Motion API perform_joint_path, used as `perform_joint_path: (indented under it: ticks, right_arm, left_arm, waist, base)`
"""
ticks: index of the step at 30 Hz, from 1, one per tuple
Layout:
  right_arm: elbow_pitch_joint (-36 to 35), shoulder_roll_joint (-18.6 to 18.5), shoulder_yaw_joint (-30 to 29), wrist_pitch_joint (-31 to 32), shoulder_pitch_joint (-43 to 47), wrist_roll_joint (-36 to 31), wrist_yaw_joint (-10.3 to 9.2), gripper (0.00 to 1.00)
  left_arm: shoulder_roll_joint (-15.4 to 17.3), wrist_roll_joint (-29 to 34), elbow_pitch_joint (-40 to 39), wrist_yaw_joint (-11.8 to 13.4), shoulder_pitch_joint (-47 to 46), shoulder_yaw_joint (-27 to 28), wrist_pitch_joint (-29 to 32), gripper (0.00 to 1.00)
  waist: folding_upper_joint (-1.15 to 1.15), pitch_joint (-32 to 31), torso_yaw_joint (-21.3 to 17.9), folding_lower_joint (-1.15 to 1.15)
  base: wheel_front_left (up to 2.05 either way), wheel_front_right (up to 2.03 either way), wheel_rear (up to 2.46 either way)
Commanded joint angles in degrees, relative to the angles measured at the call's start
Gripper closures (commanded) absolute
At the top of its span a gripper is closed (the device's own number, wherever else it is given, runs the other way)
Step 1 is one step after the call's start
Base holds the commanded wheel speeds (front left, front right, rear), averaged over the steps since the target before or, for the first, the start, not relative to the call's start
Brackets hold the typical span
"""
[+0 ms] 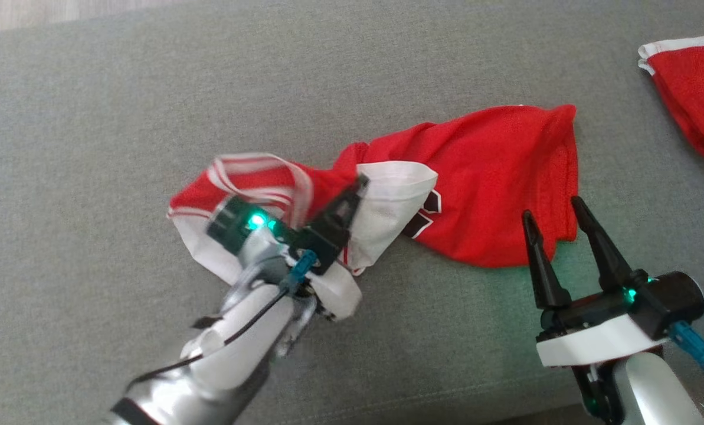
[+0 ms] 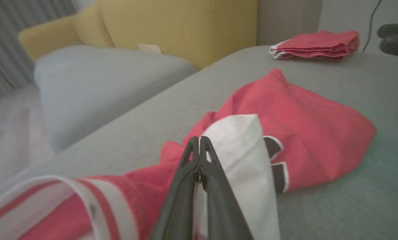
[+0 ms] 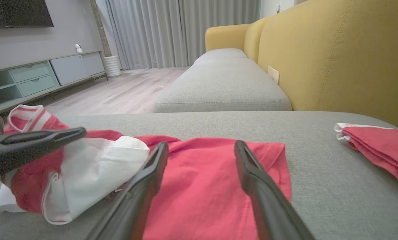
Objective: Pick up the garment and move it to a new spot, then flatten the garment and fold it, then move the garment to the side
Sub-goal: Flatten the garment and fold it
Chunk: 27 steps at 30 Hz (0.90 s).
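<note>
Red cloth, white lining: the red-and-white sleeveless jersey (image 1: 493, 171) lies crumpled and half twisted on the grey woven sofa seat (image 1: 151, 88). Its red body is flat at one end. At the other, the white inside is turned out and the striped armhole trim (image 1: 257, 168) is bunched. Not yet flattened, not folded.

Left pincer (image 1: 360, 182) sits over the jersey's bunched end, long dark fingers pressed together. Its wrist view shows white cloth in the slit between them, so I read it as pinching the turned-out white fold. Likely reason: a hold at that end to lift or drag the jersey to its new spot, or to pull the twist out.

Right pincer (image 1: 551, 208) is at the jersey's flat red end, fingers spread wide, tips over the hem edge, holding nothing. Judged: lined up to take a second hold so the cloth can be stretched between both arms.

Writing: a black figure with white outline (image 1: 425, 215) on the jersey's front, mostly under the white fold. Unreadable. No brand visible.

Outward: a folded red-and-white garment (image 1: 688, 94) lies well apart from the jersey, beyond its flat end, probably one already set aside. Behind the jersey is a mustard-yellow sofa back (image 3: 335, 56) with a small pale tag (image 3: 273, 74); no text legible.
</note>
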Motion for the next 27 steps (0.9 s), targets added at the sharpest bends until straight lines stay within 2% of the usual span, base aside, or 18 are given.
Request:
perform_joint_path:
  ticks: [1,5,6,7,8,12,19,27]
  right_arm:
    - [-1.49,-0.07,1.08,-0.36,0.1,-0.4,-0.05,0.0]
    - [-1.32,0.21,1.38,-0.36,0.27,-0.32,-0.05,0.0]
    - [-1.23,0.26,1.53,-0.36,0.28,-0.3,-0.05,0.0]
    - [-1.12,0.3,1.69,-0.36,0.29,-0.27,-0.05,0.0]
    - [-0.98,0.32,1.88,-0.36,0.29,-0.23,-0.05,0.0]
    - [-0.71,0.33,2.01,-0.36,0.31,0.07,-0.05,0.0]
    - [-0.69,-0.15,1.56,-0.36,0.94,0.17,-0.05,0.0]
    - [-0.74,-0.35,1.73,-0.36,1.25,0.01,-0.05,0.0]
  left_arm:
    - [1.88,0.8,-2.2,1.27,-1.05,2.63,-0.48,1.0]
    - [5.89,2.8,-3.98,6.58,-0.16,6.0,-0.48,1.0]
    - [6.81,3.05,-3.15,7.69,-0.15,6.77,-0.48,0.86]
    - [7.41,3.03,-2.12,8.78,-0.12,7.55,-0.34,0.15]
    - [7.76,2.94,-1.28,9.54,-0.09,8.11,-0.16,0.0]
    - [7.11,1.83,-0.43,9.97,0.71,8.44,0.08,0.0]
    - [3.91,-2.68,-1.35,8.1,4.37,8.4,-0.03,0.0]
    - [3.76,-3.88,1.19,8.37,2.56,9.41,0.49,0.0]
  waist:
    - [0.0,-0.07,0.05,0.0]
    - [0.0,-0.25,0.1,0.0]
    - [0.0,-0.37,0.03,0.0]
    - [0.0,-0.5,-0.07,0.0]
    - [0.0,-0.67,-0.24,0.0]
    - [0.0,-1.29,-0.85,0.0]
    - [0.0,-2.08,-1.3,0.0]
    - [0.0,-2.22,-1.26,0.0]
  base:
    - [0.0,0.0,0.0]
    - [0.0,0.0,0.0]
    - [0.0,0.0,0.0]
    - [0.0,0.0,0.0]
    - [0.0,0.0,0.0]
    - [0.0,0.0,0.0]
    - [0.0,0.0,0.0]
    - [0.0,0.0,0.0]
